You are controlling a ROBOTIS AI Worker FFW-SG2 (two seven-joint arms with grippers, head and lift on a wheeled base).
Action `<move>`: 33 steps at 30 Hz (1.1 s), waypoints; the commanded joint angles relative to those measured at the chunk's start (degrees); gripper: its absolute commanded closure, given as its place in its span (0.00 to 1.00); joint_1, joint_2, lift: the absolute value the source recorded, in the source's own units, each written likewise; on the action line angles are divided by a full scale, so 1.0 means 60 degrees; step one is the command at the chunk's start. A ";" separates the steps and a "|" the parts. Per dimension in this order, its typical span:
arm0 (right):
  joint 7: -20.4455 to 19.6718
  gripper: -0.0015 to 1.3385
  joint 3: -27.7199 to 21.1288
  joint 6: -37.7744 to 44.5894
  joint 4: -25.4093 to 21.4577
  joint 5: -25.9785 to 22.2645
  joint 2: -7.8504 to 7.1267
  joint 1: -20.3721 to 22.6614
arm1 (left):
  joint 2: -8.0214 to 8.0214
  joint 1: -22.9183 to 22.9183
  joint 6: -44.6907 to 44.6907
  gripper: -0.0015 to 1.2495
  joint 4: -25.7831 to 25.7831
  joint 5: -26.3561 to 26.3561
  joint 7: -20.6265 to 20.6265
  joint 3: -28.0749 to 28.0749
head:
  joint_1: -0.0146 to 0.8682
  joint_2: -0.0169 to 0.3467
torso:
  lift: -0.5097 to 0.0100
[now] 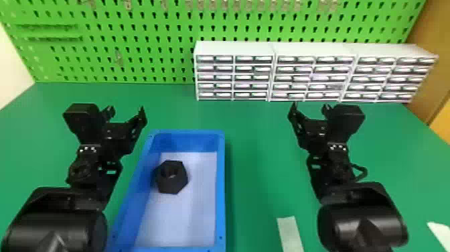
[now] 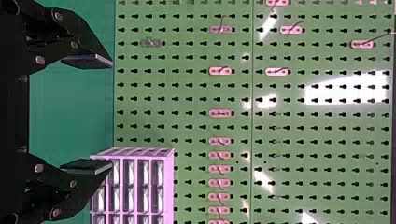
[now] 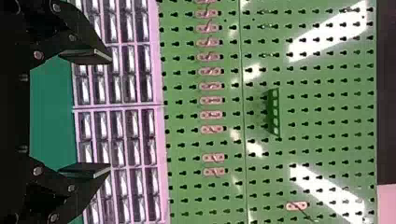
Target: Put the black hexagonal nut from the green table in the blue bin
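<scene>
Black finish: locate hexagonal nut (image 1: 172, 183) inside blue bin (image 1: 220, 187), left of centre. Above tabletop (image 1: 261, 150), note left pincer (image 1: 127, 110) and right pincer (image 1: 308, 107) wide open, empty.

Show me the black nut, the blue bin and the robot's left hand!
Black nut (image 1: 172, 181), head view: the middle of its body.
Blue bin (image 1: 220, 187), head view: the rim on the right side.
Left hand (image 2: 112, 113), left wrist view: midway between its open fingertips.

3 white drawer cabinets (image 1: 234, 49) are standing abreast.
Behind the cabinets a green pegboard (image 1: 134, 50) is rising; above them metal hooks (image 1: 248, 6) are hanging; in front a pale strip (image 1: 290, 234) is lying.
</scene>
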 commanded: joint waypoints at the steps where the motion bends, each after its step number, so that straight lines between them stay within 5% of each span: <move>1: 0.0015 0.34 -0.0025 -0.0076 0.0070 0.0028 -0.0006 0.0019 | 0.0001 0.0011 0.0000 0.39 -0.0014 0.0014 0.0006 -0.0015 | 0.79 0.19 | 0.79; 33: 0.0030 0.34 -0.0127 0.1081 0.0026 0.0599 -0.0460 0.0004 | 0.0001 0.0041 0.0029 0.39 -0.0117 -0.0220 0.0006 -0.0058 | 0.79 0.19 | 0.79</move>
